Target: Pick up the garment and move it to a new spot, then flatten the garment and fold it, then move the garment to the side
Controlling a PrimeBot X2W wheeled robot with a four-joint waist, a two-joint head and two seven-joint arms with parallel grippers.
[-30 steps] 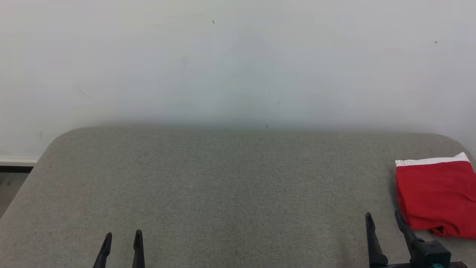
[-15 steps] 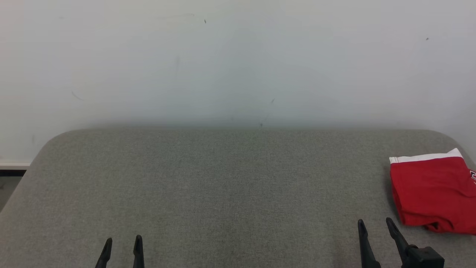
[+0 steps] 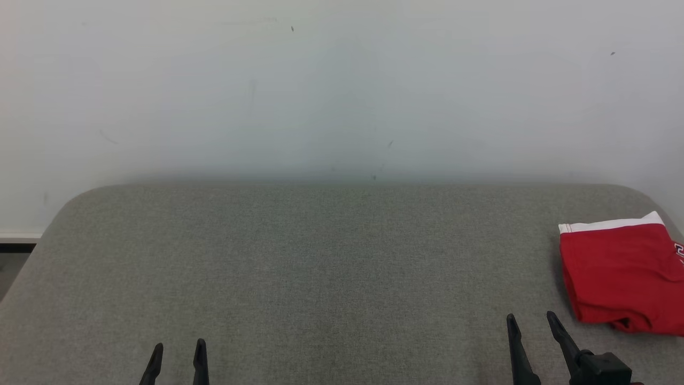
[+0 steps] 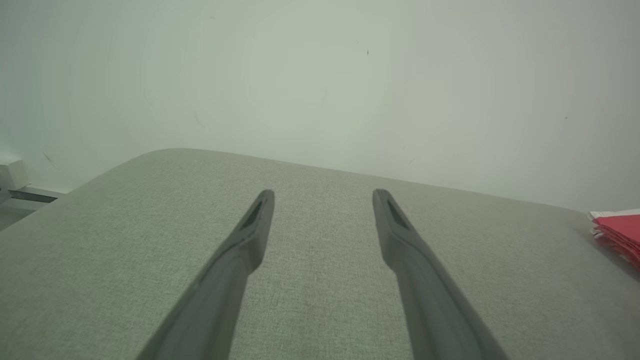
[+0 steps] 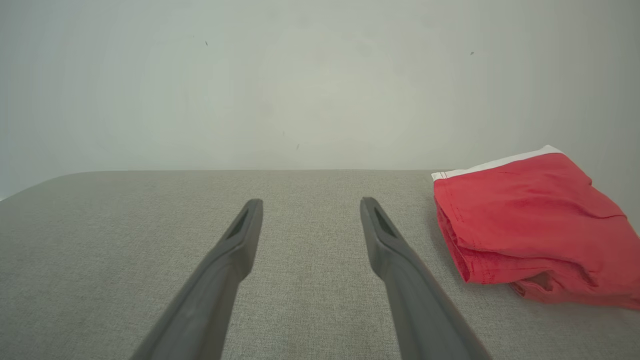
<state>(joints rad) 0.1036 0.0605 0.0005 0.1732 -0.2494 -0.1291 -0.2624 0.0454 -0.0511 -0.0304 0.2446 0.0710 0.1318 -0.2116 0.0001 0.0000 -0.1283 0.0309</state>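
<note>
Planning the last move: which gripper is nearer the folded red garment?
Right. The right gripper is open just off the near-left corner of the red garment, not touching it. The left gripper, also open, is far across the grey surface to the garment's left.

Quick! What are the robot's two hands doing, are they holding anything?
Left gripper: open, holding nothing.
Right gripper: open, holding nothing; the red garment lies apart, to its right.

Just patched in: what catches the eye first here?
The folded red shorts, white waistband toward the wall, lie at the right edge of the grey fabric surface. The left pincer and right pincer stand open and empty near the front edge, the right one close to the shorts, not touching.
</note>
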